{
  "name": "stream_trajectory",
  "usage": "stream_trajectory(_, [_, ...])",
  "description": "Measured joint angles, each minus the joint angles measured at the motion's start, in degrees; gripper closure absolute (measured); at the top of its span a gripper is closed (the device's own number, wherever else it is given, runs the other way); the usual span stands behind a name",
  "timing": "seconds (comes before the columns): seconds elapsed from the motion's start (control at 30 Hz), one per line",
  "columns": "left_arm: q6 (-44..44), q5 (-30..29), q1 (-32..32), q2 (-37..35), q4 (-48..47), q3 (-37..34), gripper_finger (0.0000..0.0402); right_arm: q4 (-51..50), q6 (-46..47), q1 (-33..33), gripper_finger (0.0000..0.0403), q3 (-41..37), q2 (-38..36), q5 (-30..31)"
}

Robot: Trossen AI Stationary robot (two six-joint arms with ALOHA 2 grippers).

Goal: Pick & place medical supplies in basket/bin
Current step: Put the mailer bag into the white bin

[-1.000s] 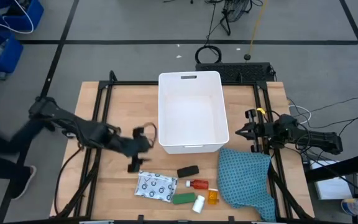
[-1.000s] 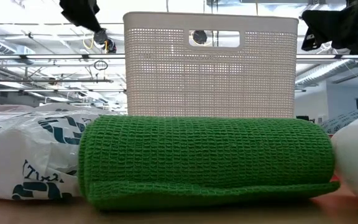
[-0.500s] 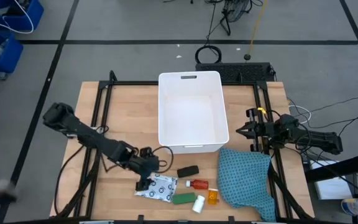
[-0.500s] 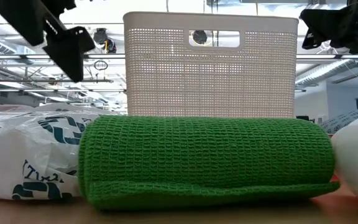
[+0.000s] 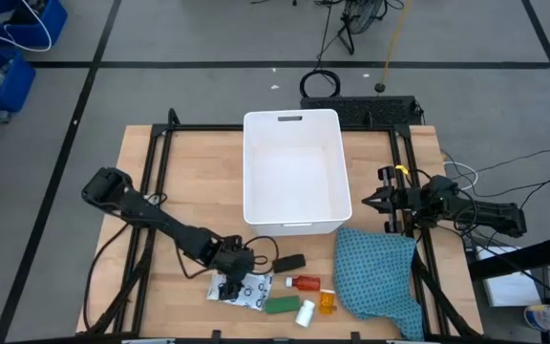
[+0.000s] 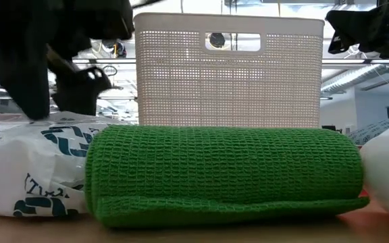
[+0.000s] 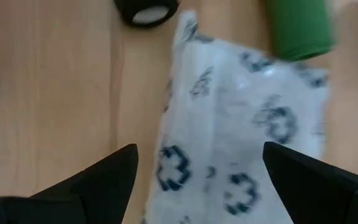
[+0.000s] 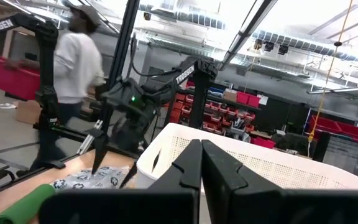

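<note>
Your left gripper (image 5: 229, 284) hangs low over the white dotted packet (image 5: 244, 290) near the front edge of the table (image 5: 160, 172), and its fingers (image 7: 98, 180) are spread wide, one on each side of the packet's near end, grasping nothing (the wrist view shows the packet's plastic lying flat on the wood between them). The packet lies at the left end of the group of supplies. Just beside it, toward the front, sits the green oblong (image 5: 281, 305), with the small white bottle (image 5: 305, 311) next to that and the orange vial (image 5: 327, 303) a little further right. The black oblong piece (image 5: 288, 262) lies behind them, apart from the packet, and the small red bottle (image 5: 304, 283) sits between the black piece and the vial. The teal cloth (image 5: 378, 277) is bunched at the right front, close to the vial. The white tub (image 5: 292, 122) stands upright at the table's centre, behind all the supplies, with its handle slot on the far rim; none of the supplies is in it. Your right gripper (image 5: 370, 202) waits at the right edge of the table, beside the tub's right front corner, with its fingers (image 8: 191, 168) pressed together on nothing.
</note>
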Motion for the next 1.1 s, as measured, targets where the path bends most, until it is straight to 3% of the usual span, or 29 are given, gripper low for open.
stream_trajectory(0.23, [-0.02, 1.31, 1.14, 2.08, 0.69, 0.15, 0.0052, -0.29, 3.40, 0.00, 0.0403, 0.00, 0.00, -0.20])
stream_trajectory(0.33, [-0.08, 2.80, 1.33, 1.88, 1.20, 0.09, 0.0071, -0.40, 4.58, 0.00, 0.0403, 0.00, 0.00, -0.20])
stream_trajectory(0.83, [2.32, 8.71, 1.35, 1.46, 1.76, 0.00, 0.0376, -2.08, 4.98, 0.00, 0.0403, 0.01, 0.00, -0.25])
stream_trajectory(1.1, [9.70, 6.43, 0.39, -5.04, -0.04, -0.22, 0.0399, -2.06, 4.96, 0.00, 0.0403, 0.00, 0.00, -0.24])
